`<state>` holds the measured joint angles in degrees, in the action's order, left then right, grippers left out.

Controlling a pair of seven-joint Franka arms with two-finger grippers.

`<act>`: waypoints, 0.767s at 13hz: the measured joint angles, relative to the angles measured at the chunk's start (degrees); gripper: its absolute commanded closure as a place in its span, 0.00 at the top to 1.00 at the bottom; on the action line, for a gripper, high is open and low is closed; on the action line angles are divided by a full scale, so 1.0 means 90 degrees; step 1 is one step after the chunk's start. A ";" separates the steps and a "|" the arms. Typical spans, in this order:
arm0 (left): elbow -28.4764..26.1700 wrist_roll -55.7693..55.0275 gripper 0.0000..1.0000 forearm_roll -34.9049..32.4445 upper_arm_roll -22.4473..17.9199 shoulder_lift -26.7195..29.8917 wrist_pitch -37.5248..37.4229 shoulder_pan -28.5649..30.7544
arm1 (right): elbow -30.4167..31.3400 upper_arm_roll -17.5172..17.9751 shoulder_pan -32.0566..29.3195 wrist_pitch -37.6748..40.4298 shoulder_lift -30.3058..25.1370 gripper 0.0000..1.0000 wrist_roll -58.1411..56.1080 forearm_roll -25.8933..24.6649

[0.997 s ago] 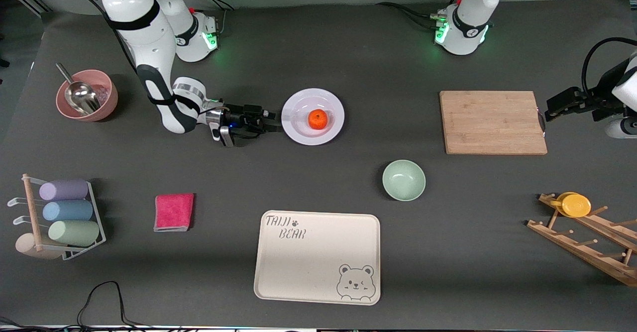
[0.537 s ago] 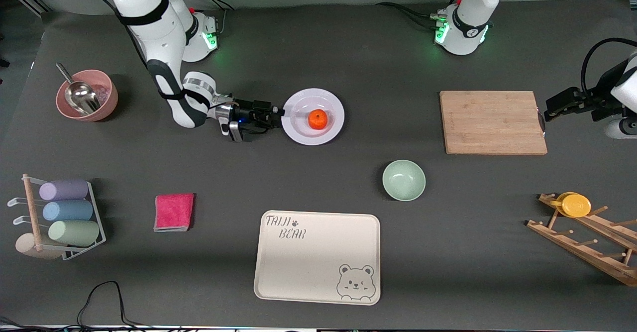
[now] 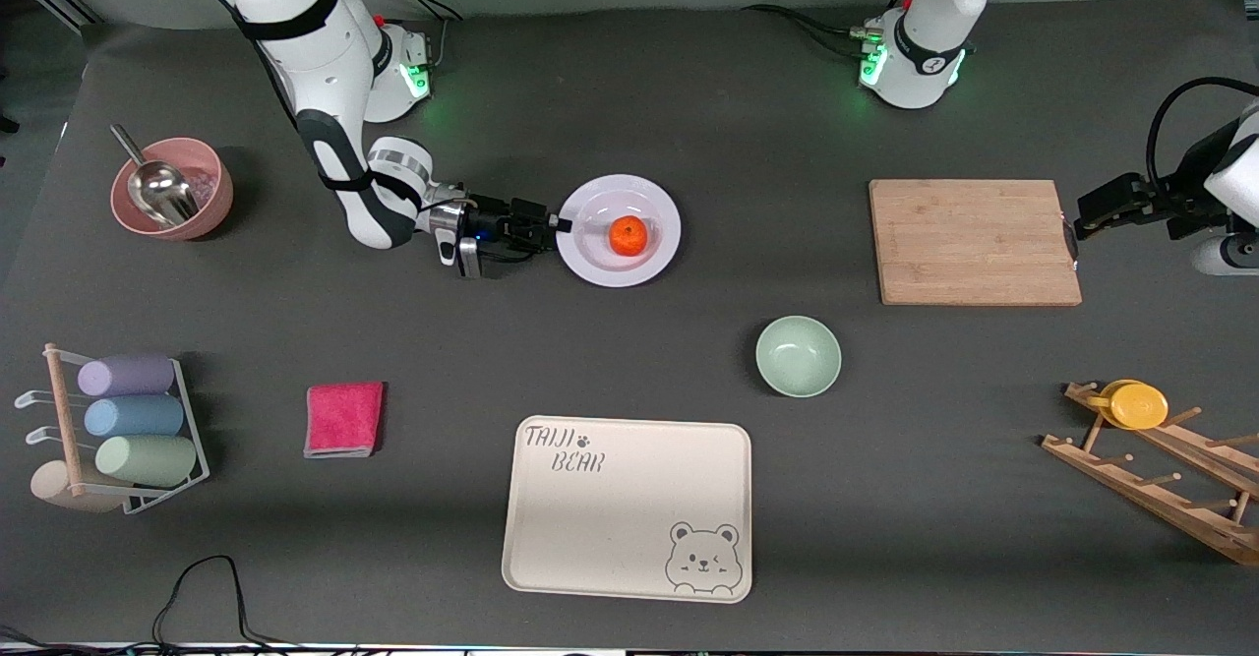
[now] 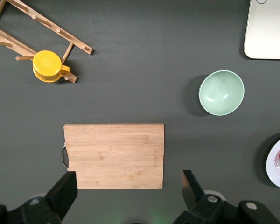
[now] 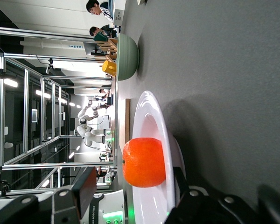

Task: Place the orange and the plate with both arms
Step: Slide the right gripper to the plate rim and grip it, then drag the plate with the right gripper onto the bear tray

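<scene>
The right tool [image 3: 557, 224] is set low at the rim of the plate [image 3: 590, 258], its fingers [image 5: 86, 186] spread to either side of that rim and not pressed onto it. The orange [image 3: 629, 235] is seen resting in the plate's sunken centre, on the worktop [image 3: 689, 115]. The left tool [image 4: 126, 189] is held spread over the cutting board [image 3: 974, 241], waiting.

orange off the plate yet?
No, in the front view the orange sits in the sunken centre of the plate, with the right gripper at the plate's rim toward the right arm's end.
</scene>
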<state>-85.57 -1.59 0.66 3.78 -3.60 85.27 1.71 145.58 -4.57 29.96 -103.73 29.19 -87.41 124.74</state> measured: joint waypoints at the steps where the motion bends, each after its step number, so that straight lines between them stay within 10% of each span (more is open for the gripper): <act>1: 0.0000 0.0000 1.00 0.0000 -0.0005 0.0000 0.0012 0.0001 | 0.0002 0.0001 0.0000 -0.0012 0.0002 0.32 -0.0064 0.0000; 6: 0.0000 0.0000 1.00 0.0000 -0.0029 0.0000 0.0071 0.0001 | 0.0002 0.0001 0.0000 -0.0075 0.0006 0.00 -0.0168 0.0000; 10: 0.0000 0.0001 1.00 0.0000 -0.0028 0.0000 0.0072 -0.0001 | 0.0003 0.0001 0.0001 -0.0128 0.0022 0.00 -0.0311 0.0001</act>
<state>-85.57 -1.58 0.66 3.52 -3.60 85.92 1.70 145.61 -4.56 29.98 -104.88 29.39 -90.20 124.75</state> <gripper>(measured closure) 0.000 0.960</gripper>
